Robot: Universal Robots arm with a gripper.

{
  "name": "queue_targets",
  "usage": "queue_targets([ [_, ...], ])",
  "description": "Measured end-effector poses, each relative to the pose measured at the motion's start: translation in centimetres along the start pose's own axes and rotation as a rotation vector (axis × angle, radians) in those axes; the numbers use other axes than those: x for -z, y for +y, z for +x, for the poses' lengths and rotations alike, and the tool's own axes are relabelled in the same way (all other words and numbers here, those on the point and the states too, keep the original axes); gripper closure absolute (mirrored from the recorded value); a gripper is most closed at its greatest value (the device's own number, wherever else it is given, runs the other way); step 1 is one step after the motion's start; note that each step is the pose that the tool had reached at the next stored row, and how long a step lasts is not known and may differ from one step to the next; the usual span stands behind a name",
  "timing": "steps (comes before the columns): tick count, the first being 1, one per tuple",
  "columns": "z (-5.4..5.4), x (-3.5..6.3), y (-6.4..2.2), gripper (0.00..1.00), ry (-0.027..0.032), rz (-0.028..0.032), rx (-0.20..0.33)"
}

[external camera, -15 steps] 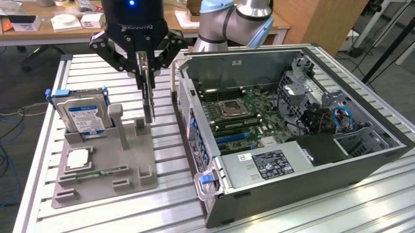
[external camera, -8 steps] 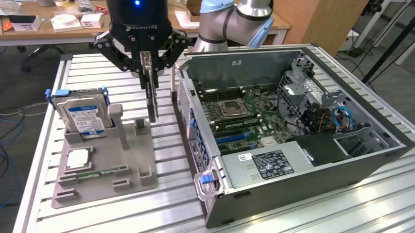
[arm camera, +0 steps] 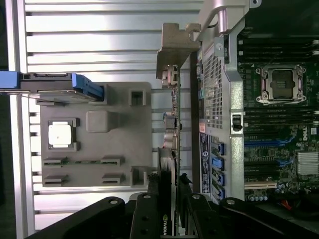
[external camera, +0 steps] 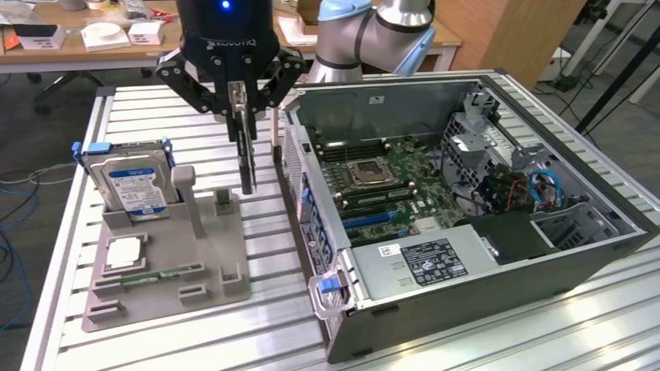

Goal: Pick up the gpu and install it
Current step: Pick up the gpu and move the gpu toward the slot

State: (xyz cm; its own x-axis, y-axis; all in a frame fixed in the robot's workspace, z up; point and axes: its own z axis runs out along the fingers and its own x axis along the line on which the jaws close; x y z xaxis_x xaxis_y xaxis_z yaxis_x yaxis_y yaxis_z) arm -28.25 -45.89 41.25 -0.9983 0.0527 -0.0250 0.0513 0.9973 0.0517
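Currently shows gripper (external camera: 239, 104) clamped on gpu (external camera: 246, 154) top edge; hangs it vertical, edge-on, above rack (external camera: 206, 267) edge, beside open case (external camera: 495, 301). Prob. kept upright & thin-side-on to match mobo (external camera: 403, 154) slot orientation.

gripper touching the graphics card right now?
Touching. In the exterior view the gripper clamps the graphics card from both sides, and the card hangs edge-on from its fingers.
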Motion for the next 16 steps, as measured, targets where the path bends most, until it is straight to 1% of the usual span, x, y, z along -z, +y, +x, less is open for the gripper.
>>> queue_targets([
  [8,-0.42,-0.01,0.02,0.74,0.0001,0.0000,0.001],
  [16,-0.55,-0.02,0.03,0.74,0.0001,0.0000,0.002],
])
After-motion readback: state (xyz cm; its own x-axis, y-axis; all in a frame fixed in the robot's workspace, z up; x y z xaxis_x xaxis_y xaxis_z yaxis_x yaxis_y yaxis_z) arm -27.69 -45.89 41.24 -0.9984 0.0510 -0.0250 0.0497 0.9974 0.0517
